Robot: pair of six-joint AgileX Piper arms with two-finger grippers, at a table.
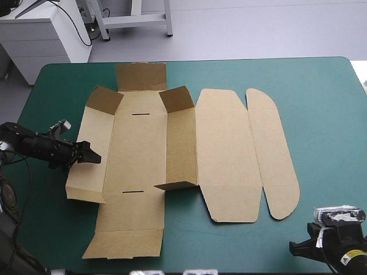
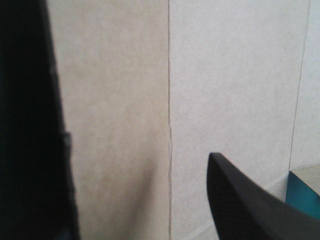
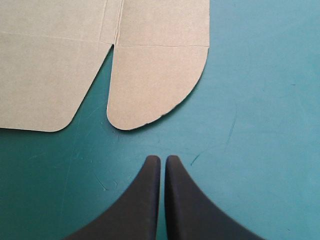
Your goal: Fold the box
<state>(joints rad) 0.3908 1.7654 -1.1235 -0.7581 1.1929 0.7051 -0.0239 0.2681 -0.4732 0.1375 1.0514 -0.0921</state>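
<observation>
High view: left pincer (image 1: 93, 156) at box (image 1: 137, 152).

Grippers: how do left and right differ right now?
The left gripper is open, the right gripper shut. The left gripper is at the left panel of the box; the right gripper is over bare teal-green cover, apart from the rounded flap. Both have black fingers.

Pale grey floor (image 1: 258, 28) lay beyond table (image 1: 321, 114) w/ teal-green cover; white drawer cabinet (image 1: 43, 34) at 11 o'clock, white metal frame (image 1: 135, 20) approx. 12.
</observation>
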